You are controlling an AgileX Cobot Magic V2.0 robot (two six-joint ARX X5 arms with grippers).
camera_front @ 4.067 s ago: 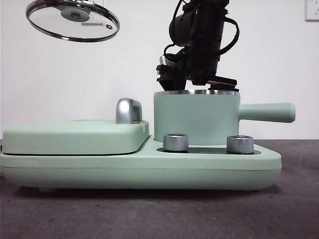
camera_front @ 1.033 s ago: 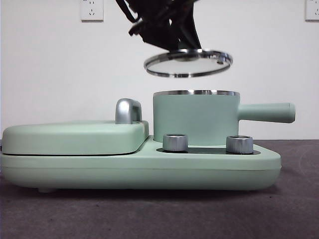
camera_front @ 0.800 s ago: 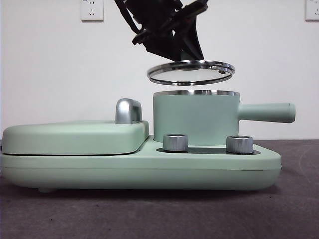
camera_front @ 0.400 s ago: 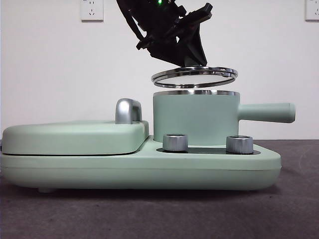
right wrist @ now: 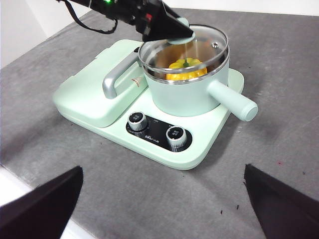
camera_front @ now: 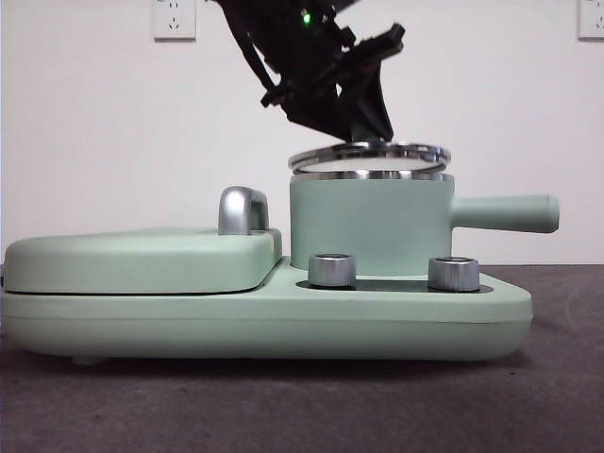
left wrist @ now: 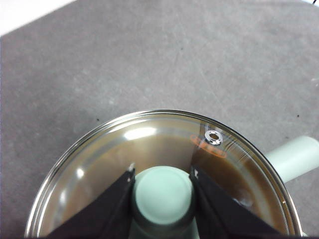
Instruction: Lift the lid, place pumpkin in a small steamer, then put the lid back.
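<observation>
I see a mint-green small steamer (right wrist: 187, 94) with a steel rim. Its lid (left wrist: 149, 149) is clear glass, steel-edged, with a mint-green knob (left wrist: 163, 191). The pumpkin (right wrist: 185, 68) inside shows yellow-orange with a green stem. The left gripper (left wrist: 162, 191) is black; the table (right wrist: 279, 74) is grey.

We are seeing the lid (camera_front: 370, 155) sitting just over the small steamer (camera_front: 370, 226), with the pumpkin (right wrist: 186, 69) lying inside it. The hinged cover (camera_front: 142, 260) is lying beside the steamer, and two knobs (right wrist: 155, 128) are standing before it.
</observation>
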